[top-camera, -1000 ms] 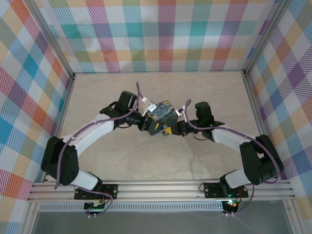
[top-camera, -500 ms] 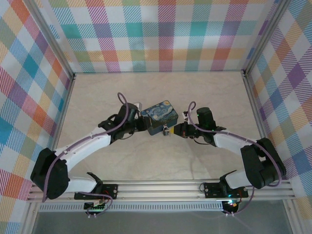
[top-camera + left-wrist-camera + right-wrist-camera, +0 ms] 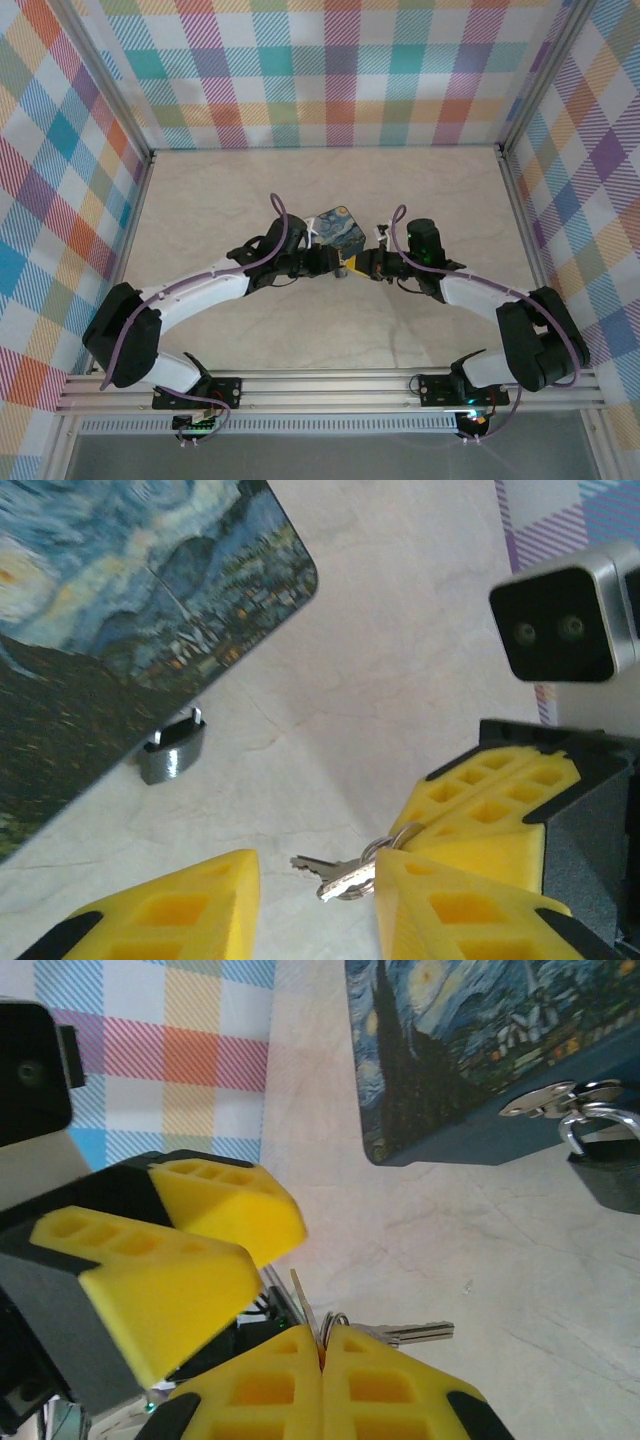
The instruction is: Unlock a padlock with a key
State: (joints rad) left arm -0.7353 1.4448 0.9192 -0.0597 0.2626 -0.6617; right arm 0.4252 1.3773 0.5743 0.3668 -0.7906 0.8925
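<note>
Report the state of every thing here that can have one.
left gripper: open, holding nothing.
right gripper: shut on the key.
key: pinched at its ring end, not in the padlock.
padlock: hanging from the tin's hasp, shackle looks closed.
tin: lid shut.

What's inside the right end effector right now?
The key and its ring, pinched in the shut right end effector; the ring's lower part is hidden between the pads.

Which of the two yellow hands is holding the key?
The right hand: its fingers are pinched shut on the key, while the left hand has its fingers apart beside it.
</note>
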